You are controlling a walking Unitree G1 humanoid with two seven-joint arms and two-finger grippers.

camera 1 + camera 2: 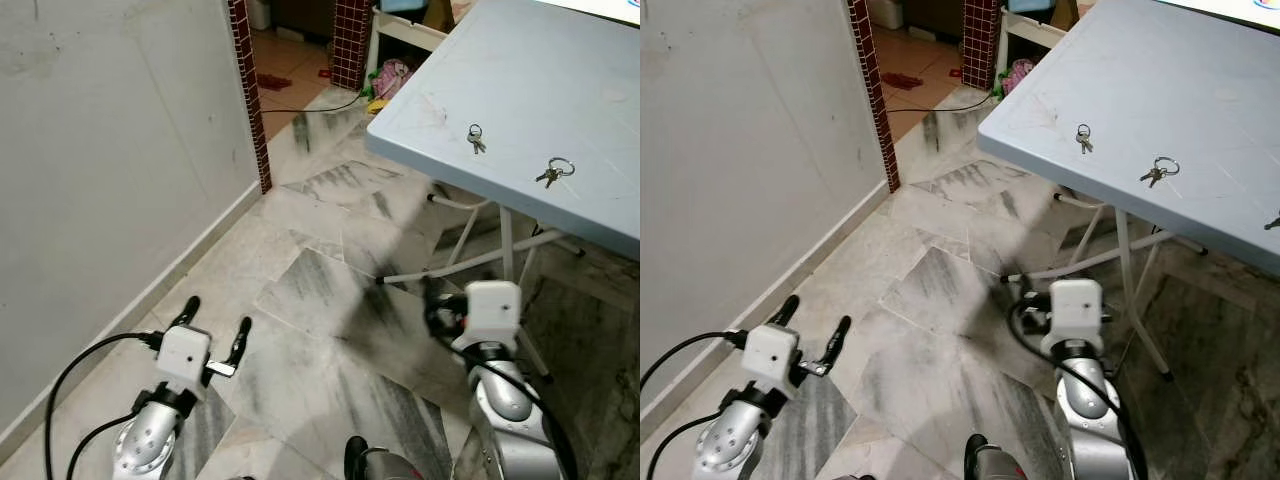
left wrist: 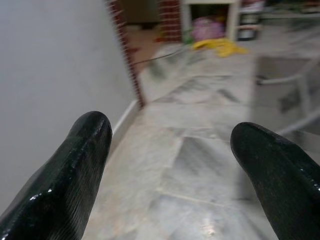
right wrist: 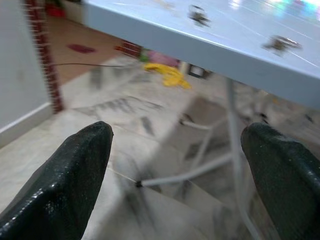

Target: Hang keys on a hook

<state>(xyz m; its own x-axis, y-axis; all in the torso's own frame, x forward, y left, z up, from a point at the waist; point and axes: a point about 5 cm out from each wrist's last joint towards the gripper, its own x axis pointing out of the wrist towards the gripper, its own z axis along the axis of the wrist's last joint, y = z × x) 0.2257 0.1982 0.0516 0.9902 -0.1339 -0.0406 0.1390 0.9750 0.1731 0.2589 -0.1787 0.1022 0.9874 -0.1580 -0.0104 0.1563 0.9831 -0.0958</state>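
two small silver key bunches (image 1: 476,138) (image 1: 553,171) lie apart on the pale blue worktop (image 1: 560,70) | left end effector (image 1: 214,329) wide, low over the grey marble floor (image 1: 330,300) | right end effector (image 3: 175,165) wide, level with the worktop edge

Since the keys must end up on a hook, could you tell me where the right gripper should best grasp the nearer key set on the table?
Probably by the keys' blades, leaving the ring free for the hook. The nearer key set lies flat on the table, so the open right gripper would best descend from above.
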